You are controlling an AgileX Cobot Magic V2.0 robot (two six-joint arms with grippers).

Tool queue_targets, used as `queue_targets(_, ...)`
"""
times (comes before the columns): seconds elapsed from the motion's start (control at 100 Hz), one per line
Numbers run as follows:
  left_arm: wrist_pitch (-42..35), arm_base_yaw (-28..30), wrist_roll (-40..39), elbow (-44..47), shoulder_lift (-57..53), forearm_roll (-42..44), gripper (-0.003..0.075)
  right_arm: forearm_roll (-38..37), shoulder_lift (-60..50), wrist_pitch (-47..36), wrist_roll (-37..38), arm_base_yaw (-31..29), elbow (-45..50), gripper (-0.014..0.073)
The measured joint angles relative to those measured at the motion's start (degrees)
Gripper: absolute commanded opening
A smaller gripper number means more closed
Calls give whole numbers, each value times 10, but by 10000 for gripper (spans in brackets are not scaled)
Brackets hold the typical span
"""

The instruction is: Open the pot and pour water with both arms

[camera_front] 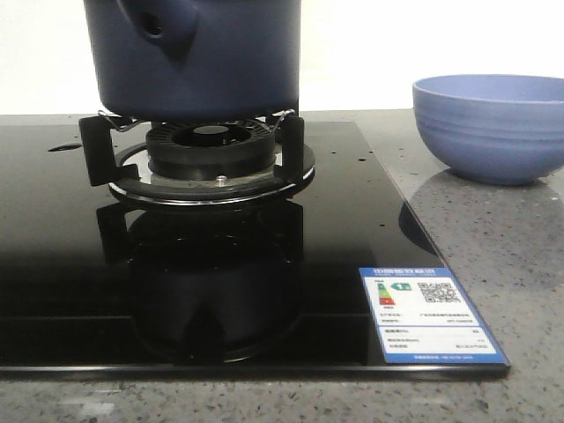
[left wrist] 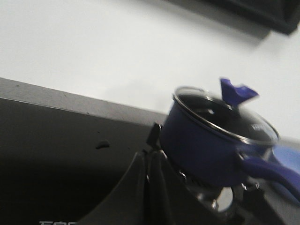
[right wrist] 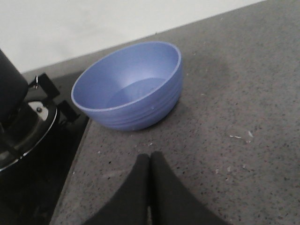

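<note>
- Pot (camera_front: 198, 57) sat on the burner (camera_front: 210, 150) of the black glass cooktop (camera_front: 53, 229), dark navy, stub on its side facing the front camera; top cut off in front view.
- Left wrist view showed the pot (left wrist: 201, 147) with its glass lid (left wrist: 225, 115) on, blue knob (left wrist: 236, 91) on top, and a blue handle (left wrist: 272, 171) pointing away toward the bowl side.
- Pot supports (camera_front: 92, 150) stood at both sides of the burner, chrome ring beneath.
- Left gripper (left wrist: 147, 180) was clenched, fingers pressed together, holding nothing, over the cooktop just beside the burner, apart from the pot.
- Light-blue ribbed bowl (camera_front: 489, 128) sat on the grey speckled counter (camera_front: 493, 229) to the right of the cooktop, upright, well apart from the pot.
- Right gripper (right wrist: 150, 187) was also clenched, empty, above the counter near the bowl (right wrist: 129, 86), not touching it.
- Energy label sticker (camera_front: 432, 315) was on the cooktop's front right corner.
- White wall (left wrist: 93, 42) behind.
</note>
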Motion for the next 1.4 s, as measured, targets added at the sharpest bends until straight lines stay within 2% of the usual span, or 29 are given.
queue_targets(0.1, 31, -20, 43, -57, 44, -7, -20, -1, 55, 18, -17, 37, -45, -63)
queue_targets(0.21, 35, -79, 66, -89, 72, -11, -15, -1, 86, 25, -52, 79, -81, -60)
queue_targets(0.28, 36, -118, 90, -102, 85, -12, 30, -2, 97, 27, -61, 97, -95, -47)
queue_targets(0.39, 31, -173, 106, -109, 106, -19, 205, -2, 104, 28, -65, 118, -107, 58)
queue_targets(0.47, 13, -203, 108, -109, 126, -26, 382, -2, 104, 29, -66, 128, -112, 209)
queue_targets(0.55, -19, -231, 109, -109, 150, -31, 479, -2, 104, 30, -66, 133, -113, 376)
queue_targets(0.61, -42, -248, 113, -109, 170, -32, 477, -2, 104, 30, -68, 135, -113, 477)
queue_targets(0.65, -58, -260, 119, -109, 185, -34, 466, -2, 104, 30, -68, 134, -113, 505)
queue_targets(0.75, -95, -289, 133, -109, 223, -36, 425, -2, 104, 30, -68, 135, -113, 503)
queue_targets(0.84, -147, -314, 143, -109, 265, -36, 418, -2, 104, 28, -68, 135, -113, 503)
queue_targets(0.95, -227, -334, 159, -109, 322, -36, 443, -2, 104, 26, -68, 135, -113, 503)
queue_targets(1.03, -271, -340, 164, -114, 362, -37, 491, -2, 104, 26, -68, 135, -113, 503)
queue_targets(1.15, -295, -340, 166, -139, 421, -38, 533, -2, 104, 26, -68, 135, -113, 503)
queue_targets(1.4, -304, -340, 167, -220, 536, -37, 533, -2, 104, 26, -68, 135, -113, 503)
